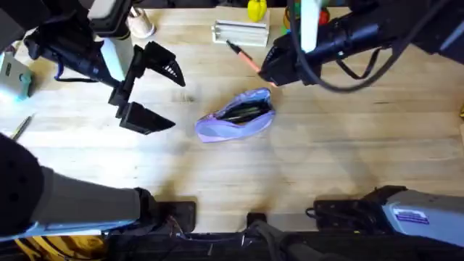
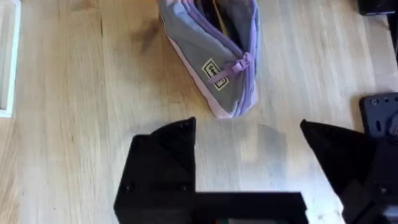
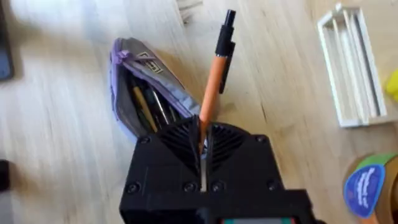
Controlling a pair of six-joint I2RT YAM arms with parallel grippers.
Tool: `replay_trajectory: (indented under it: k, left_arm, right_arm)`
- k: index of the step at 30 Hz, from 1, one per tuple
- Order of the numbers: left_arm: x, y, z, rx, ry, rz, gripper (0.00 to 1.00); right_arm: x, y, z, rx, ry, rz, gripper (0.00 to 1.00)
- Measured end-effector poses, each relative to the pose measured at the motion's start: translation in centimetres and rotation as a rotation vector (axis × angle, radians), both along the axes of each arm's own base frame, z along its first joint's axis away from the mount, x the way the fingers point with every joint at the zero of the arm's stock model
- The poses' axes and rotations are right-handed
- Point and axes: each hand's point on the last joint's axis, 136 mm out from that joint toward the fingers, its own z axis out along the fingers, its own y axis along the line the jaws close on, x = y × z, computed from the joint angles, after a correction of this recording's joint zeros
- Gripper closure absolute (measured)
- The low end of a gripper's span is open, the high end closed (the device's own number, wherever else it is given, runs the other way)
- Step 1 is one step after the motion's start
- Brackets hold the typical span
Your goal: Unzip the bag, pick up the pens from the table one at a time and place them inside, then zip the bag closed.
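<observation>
Left gripper [image 1: 148, 90] hovers released over the desk [image 1: 326, 159], left of the lavender pencil pouch [image 1: 237, 116]. Pouch lies unzipped mid-desk, pens inside. Right gripper [image 1: 270, 72] is clenched on the orange pen [image 3: 214, 78], just beyond the pouch, near the white slatted rack [image 1: 241, 32].

The lavender bag [image 1: 237, 116] lies unzipped at the centre of the table [image 1: 326, 159], dark pens [image 3: 152, 109] inside. An orange pen [image 1: 243, 56] with a black end sits tilted, upper centre, clamped between black fingers.
</observation>
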Motion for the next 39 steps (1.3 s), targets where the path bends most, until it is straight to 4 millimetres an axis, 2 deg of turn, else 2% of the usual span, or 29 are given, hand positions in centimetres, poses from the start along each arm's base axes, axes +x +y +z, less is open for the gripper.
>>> replay_trajectory:
  k: [5, 9, 12, 19, 32, 35, 39]
  left_arm:
    - [0.0, 0.0, 0.0, 0.000, 0.000, 0.000, 0.007]
    - [0.0, 0.0, 0.0, 0.000, 0.000, 0.000, 0.006]
    - [0.0, 0.0, 0.0, 0.000, 0.000, 0.000, 0.006]
    - [0.1, 0.0, 0.0, 0.001, -0.003, 0.000, 0.006]
    - [0.1, 0.0, 0.0, 0.002, -0.007, 0.000, 0.007]
    - [0.1, 0.0, 0.0, 0.002, -0.007, 0.000, 0.006]
    - [0.1, 0.0, 0.0, 0.002, -0.007, 0.000, 0.007]
  right_arm:
    - [-1.8, 1.9, -1.0, -0.053, -0.115, 0.245, 0.969]
    - [-2.6, 2.8, -1.1, -0.085, -0.200, 0.366, 0.972]
    - [-3.1, 2.2, -2.4, -0.154, -0.198, 0.408, 0.971]
    - [-3.6, -1.0, -6.6, -0.419, -0.155, 0.483, 0.971]
    - [-2.9, -3.4, -7.5, -0.638, -0.255, 0.608, 0.971]
    - [-2.7, -3.1, -7.4, -0.654, -0.288, 0.638, 0.971]
    - [-2.9, -1.5, -7.5, -0.651, -0.341, 0.688, 0.971]
